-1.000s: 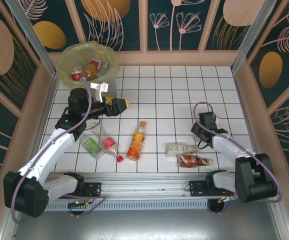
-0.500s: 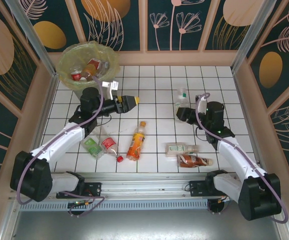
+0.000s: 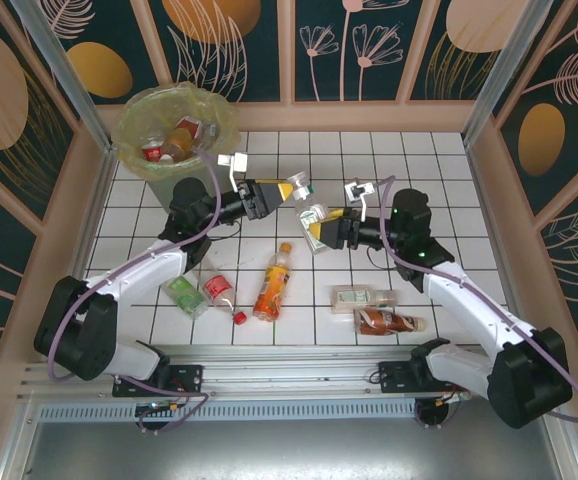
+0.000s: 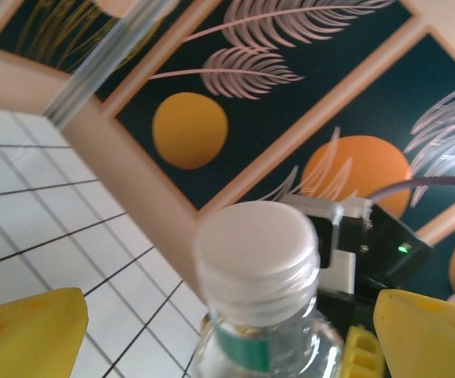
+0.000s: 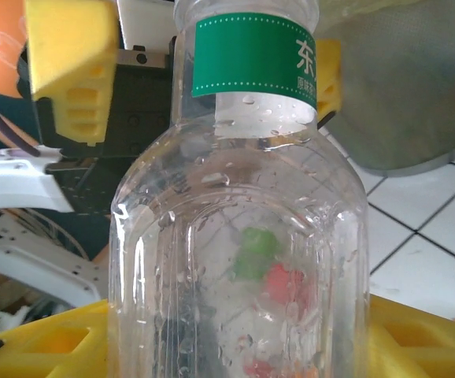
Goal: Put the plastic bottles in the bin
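Note:
My right gripper (image 3: 331, 231) is shut on a clear plastic bottle (image 3: 315, 217) with a green neck band, held in the air over the middle of the table. Its yellow pads clamp the bottle's body (image 5: 239, 260) low in the right wrist view. My left gripper (image 3: 296, 187) is open, its yellow fingers (image 4: 24, 335) wide on either side of the bottle's white cap (image 4: 257, 246) without touching it. The pale bin (image 3: 129, 152) with a yellow-green bag stands at the far left corner with several bottles inside.
Several bottles lie on the tiled table near the front: a green-labelled one (image 3: 182, 291), a red one (image 3: 219, 290), an orange one (image 3: 272, 281), a white-labelled one (image 3: 361, 296) and a reddish-brown one (image 3: 387, 320). Patterned walls (image 3: 349, 50) enclose the table.
My right arm lifted the clear bottle and carried it left toward the middle. My left arm swung right from beside the bin until its open fingers flank the cap.

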You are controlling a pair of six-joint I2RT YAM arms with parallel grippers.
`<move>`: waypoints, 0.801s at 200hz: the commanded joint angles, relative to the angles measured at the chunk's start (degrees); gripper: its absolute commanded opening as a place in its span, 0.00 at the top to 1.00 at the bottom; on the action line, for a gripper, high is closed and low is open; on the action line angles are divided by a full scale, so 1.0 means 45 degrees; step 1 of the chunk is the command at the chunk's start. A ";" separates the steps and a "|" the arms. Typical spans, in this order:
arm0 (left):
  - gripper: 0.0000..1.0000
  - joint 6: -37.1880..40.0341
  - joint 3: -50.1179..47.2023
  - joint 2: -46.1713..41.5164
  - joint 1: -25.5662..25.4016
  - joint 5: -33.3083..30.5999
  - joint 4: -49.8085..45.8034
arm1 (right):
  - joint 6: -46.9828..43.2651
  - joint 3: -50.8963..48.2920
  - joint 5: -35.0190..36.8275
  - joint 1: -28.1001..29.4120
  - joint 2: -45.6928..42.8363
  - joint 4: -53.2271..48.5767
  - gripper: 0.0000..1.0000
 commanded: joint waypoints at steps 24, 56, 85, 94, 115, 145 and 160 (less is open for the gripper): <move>0.11 -0.0622 -0.0048 0.0285 -0.0348 0.0915 0.2451 | 0.1116 0.0558 -0.1161 0.0421 0.0389 0.2031 0.41; 0.22 -0.0636 0.0032 0.0284 -0.0436 0.0921 0.2399 | 0.1216 0.0617 -0.1077 0.0636 0.0522 0.2193 0.42; 0.35 -0.0662 0.0079 0.0179 -0.0446 0.0882 0.2323 | 0.1140 0.0636 -0.0968 0.0696 0.0579 0.2051 0.42; 0.39 -0.0702 0.0112 0.0151 -0.0446 0.0843 0.2320 | 0.1074 0.0655 -0.0954 0.0732 0.0608 0.1979 0.42; 0.49 -0.1014 0.0113 0.0035 -0.0465 0.0687 0.2552 | 0.0841 0.0715 -0.0841 0.0798 0.0663 0.1624 0.42; 0.53 -0.1271 0.0125 -0.0162 -0.0466 0.0590 0.2695 | 0.0702 0.0751 -0.0814 0.0891 0.0718 0.1510 0.42; 0.55 -0.1257 0.0142 -0.0253 -0.0466 0.0546 0.2633 | 0.0650 0.0746 -0.0773 0.0930 0.0732 0.1461 0.42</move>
